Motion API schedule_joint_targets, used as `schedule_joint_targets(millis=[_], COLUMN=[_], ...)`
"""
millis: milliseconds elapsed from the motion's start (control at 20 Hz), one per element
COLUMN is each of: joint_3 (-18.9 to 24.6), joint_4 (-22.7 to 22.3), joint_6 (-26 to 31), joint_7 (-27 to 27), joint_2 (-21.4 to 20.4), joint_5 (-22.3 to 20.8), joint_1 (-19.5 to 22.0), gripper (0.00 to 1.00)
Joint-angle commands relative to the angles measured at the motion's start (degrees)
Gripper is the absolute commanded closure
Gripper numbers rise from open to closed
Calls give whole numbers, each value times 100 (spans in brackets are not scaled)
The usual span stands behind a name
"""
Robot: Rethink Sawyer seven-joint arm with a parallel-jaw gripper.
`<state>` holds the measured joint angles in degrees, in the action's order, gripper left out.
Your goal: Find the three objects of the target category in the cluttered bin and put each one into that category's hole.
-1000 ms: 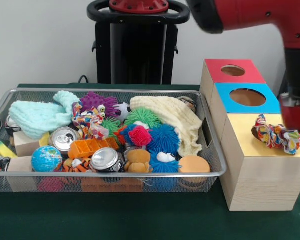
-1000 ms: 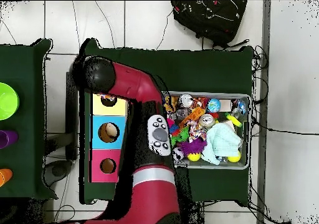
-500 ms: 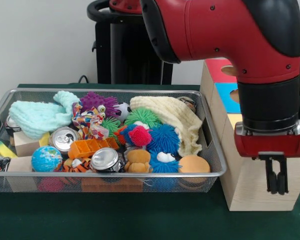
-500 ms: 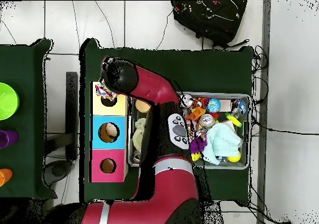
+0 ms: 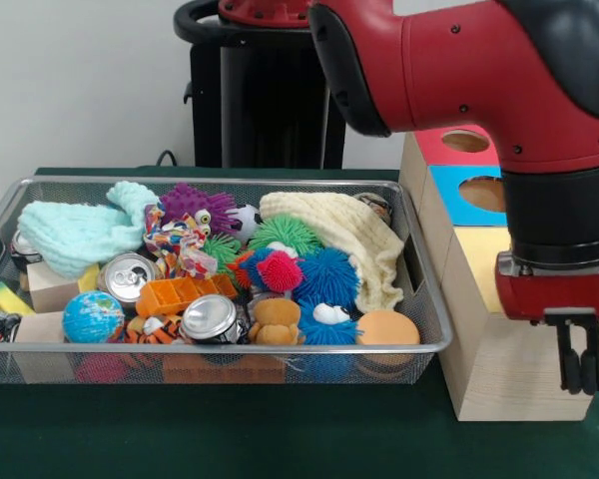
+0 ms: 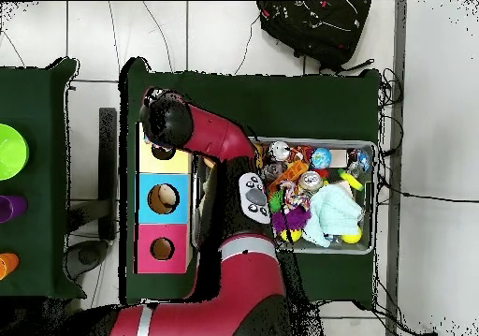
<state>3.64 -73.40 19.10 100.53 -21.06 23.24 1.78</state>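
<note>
Hanging at the yellow-topped box (image 5: 499, 329), our gripper (image 5: 579, 374) has its jaws pressed together, empty; a spotted cloth knot (image 5: 183, 246) lies left of centre in the bin (image 5: 230, 351).

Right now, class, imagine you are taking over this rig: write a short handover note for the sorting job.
Gripper: shut, nothing held, hanging low at the yellow-topped box.
Bin: one spotted cloth knot shows, just in front of the purple pom ball.
Hole: hidden behind the arm, so the count already in cannot be told.
Left: fetch that knot, then search for others.
</note>
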Motion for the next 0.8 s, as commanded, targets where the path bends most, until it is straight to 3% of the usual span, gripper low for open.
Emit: schedule_joint_targets(millis=[50,400,800], joint_3=[345,132,339], joint_4=[-813,-878,-811], joint_6=[546,1200,703], joint_7=[819,679,677], joint_2=[-378,-797,-545], joint_5=[-76,-172,-192], joint_1=[46,80,131], gripper=[100,100,100])
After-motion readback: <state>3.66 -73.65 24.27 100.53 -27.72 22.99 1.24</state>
